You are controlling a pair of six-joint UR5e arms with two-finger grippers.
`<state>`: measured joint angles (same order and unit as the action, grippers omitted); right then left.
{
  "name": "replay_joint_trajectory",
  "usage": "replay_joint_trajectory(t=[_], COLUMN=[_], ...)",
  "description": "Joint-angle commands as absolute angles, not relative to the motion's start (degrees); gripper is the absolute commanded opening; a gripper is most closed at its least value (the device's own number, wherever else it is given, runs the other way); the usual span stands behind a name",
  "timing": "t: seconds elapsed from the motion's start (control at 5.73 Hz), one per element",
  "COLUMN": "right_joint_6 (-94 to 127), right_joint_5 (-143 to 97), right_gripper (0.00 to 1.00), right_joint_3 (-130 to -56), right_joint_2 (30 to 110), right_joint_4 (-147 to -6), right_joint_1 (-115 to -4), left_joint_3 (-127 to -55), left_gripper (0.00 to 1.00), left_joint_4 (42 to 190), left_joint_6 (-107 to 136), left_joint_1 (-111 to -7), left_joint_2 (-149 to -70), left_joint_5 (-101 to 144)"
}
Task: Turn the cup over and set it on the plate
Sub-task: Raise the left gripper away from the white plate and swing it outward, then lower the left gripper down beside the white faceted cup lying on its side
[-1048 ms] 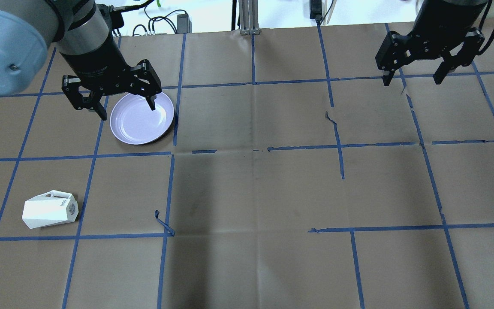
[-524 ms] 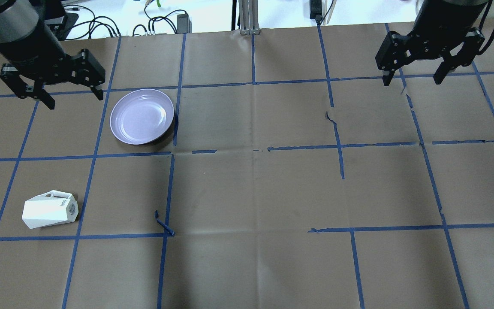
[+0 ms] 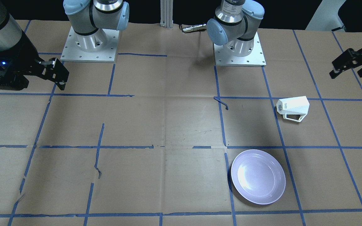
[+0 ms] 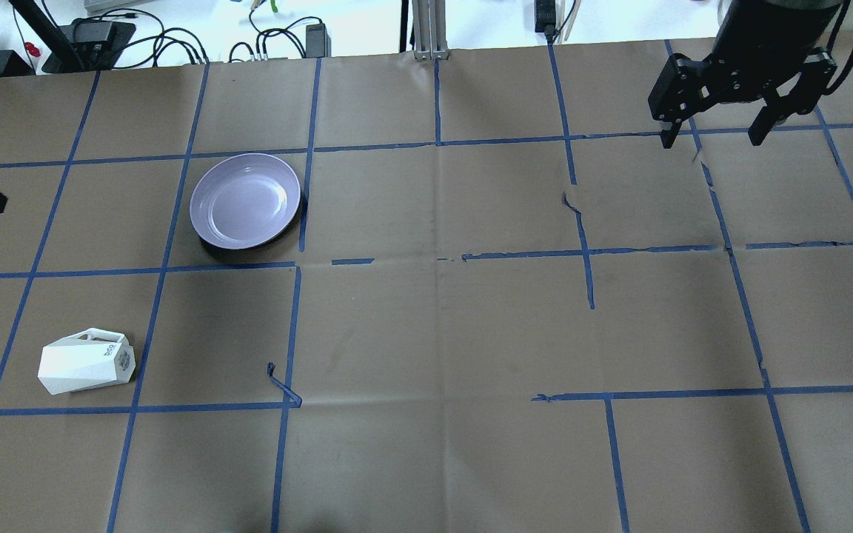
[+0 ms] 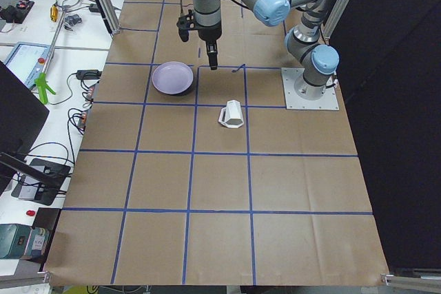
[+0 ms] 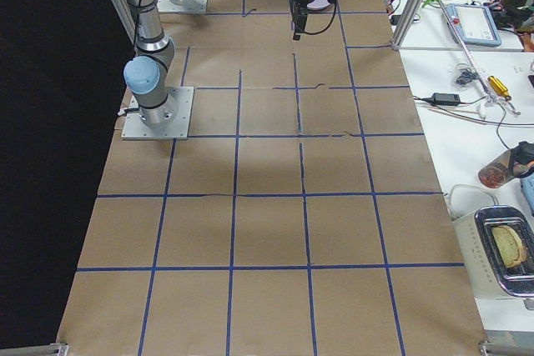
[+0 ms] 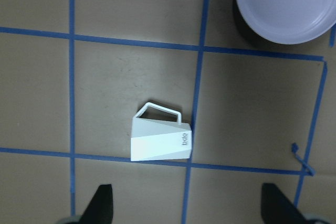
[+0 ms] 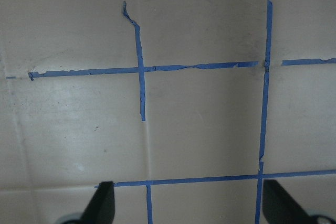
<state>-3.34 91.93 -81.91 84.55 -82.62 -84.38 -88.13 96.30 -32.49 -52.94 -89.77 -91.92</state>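
You see brown-paper table point(image 4: 426, 326), blue tape grid point(image 4: 437, 141), cables point(image 4: 271, 41) beyond far edge. Cup point(image 4: 86, 363) on side, well apart from plate point(image 4: 245, 200). Left gripper point(image 7: 190, 204), right gripper point(image 4: 711, 139): fingers spread, empty.

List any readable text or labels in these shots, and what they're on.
"bdo", as best it reads: small dark lettering near the base of the cup.
White print on the arms' black bands: too small to read.
Plate: no text.

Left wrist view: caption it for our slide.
The cup lies on its side, plate apart, open left gripper above.
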Motion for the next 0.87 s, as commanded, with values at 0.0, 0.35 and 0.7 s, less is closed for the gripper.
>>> replay_joint_trajectory(t=[0.0, 0.35, 0.7], right_joint_6=[-3.3, -3.3, -3.3], right_joint_5=[91.9, 91.9, 91.9], right_gripper=[1.00, 1.00, 1.00], right_joint_3=[-81.9, -81.9, -81.9], right_joint_2=[84.6, 84.6, 84.6], right_joint_4=[-82.6, -82.6, -82.6], right_joint_1=[-84.4, -84.4, -84.4], left_joint_3=[-89.6, -92.2, -92.2], left_gripper=[0.99, 0.99, 0.99], left_joint_4=[96.7, 102.5, 109.2], left_joint_6=[-45.0, -50.4, -60.4], left_joint_1=[-42.4, -39.7, -31.9], left_joint_2=[-89.6, -90.8, -97.7], left_joint_5=[-91.8, -85.6, -76.8])
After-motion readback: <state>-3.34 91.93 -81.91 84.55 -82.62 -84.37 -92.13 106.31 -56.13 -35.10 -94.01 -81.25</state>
